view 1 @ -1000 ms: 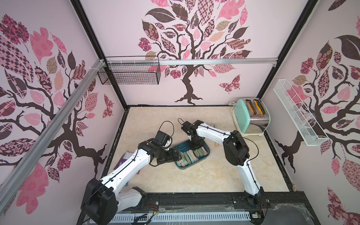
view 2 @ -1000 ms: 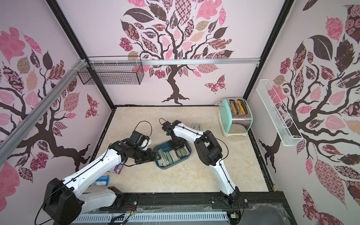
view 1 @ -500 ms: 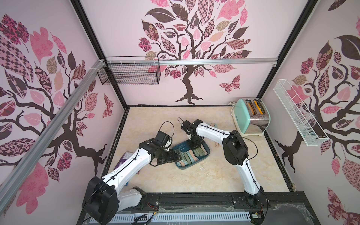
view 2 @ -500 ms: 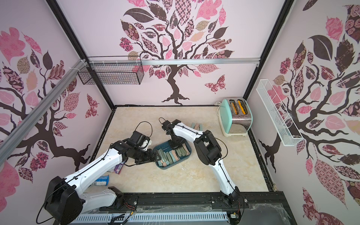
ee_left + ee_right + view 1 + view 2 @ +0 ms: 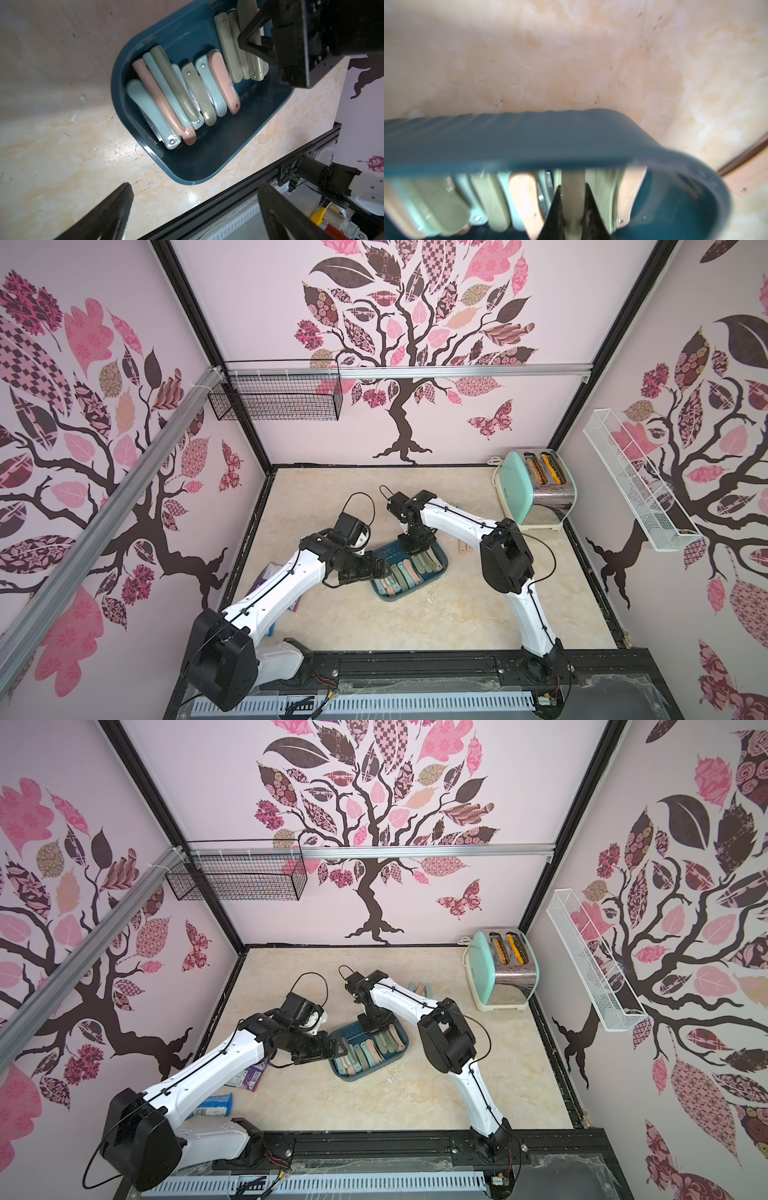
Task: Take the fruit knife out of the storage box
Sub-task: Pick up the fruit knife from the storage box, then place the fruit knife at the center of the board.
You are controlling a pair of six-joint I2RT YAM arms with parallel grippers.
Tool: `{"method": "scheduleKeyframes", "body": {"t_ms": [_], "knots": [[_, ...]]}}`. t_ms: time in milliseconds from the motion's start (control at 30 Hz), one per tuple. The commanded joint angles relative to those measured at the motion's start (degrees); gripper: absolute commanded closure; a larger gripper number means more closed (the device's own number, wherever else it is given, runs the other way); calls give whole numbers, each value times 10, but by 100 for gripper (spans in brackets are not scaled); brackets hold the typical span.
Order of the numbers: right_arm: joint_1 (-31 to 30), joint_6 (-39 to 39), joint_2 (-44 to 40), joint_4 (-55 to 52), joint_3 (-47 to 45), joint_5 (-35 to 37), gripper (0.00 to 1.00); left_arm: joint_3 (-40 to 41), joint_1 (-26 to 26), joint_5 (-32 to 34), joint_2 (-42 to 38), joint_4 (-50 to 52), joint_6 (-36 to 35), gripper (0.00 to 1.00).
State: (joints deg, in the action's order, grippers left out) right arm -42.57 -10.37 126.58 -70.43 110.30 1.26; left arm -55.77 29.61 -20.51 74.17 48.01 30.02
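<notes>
No writing can be read. A small mark on the side of the mint-green and chrome toaster [image 5: 536,493] is too small to be made out. The print on the purple foil packet [image 5: 249,1077] and the blue-and-white pack [image 5: 214,1106] at the worktop's left edge is blurred.

The dark teal-blue plastic storage box [image 5: 395,600] [image 5: 365,1077], rectangular with rounded corners and low walls, is set slantwise near the middle of the beige marble-patterned worktop [image 5: 415,626]. It is filled with folded knives with mint, pink and olive handles, laid side by side across its width.

The right hand [image 5: 572,188] [image 5: 415,549] is reached down into the half of the box farther from the left arm. Its fingers are closed tight on one olive-green, plastic-handled folding fruit knife [image 5: 573,180]. In the left wrist view the same knife [image 5: 256,70] is seen in a cluster of olive handles, with a black finger [image 5: 245,42] laid over it. Whether it is raised off the box floor cannot be told.

The left hand [image 5: 194,185] [image 5: 380,566] is spread fully wide and nothing is held in it. It is held above the box's opposite short end, clear of the rim; it touches nothing.

Open worktop is left between the box and the front rail. Pink-handled knives [image 5: 463,547] lie loose just right of the box, beside the right arm. The toaster stands well apart in the rear right corner.
</notes>
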Motion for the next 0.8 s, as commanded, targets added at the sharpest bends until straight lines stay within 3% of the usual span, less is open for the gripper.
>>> {"method": "scheduleKeyframes", "body": {"t_ms": [0,333,600,767], "knots": [[10,-21,-50,3,1,-20,100,-25,-3,-15,19,-25,-2,2],[120,-75,-139,94,-103,-109,100,-132,4,-42,117,-49,9,2],[193,-88,-114,127,-136,-145,100,-214,43,-47,205,-50,10,2],[220,-75,-77,130,-127,-155,99,-223,51,-45,213,-41,4,2]]}}
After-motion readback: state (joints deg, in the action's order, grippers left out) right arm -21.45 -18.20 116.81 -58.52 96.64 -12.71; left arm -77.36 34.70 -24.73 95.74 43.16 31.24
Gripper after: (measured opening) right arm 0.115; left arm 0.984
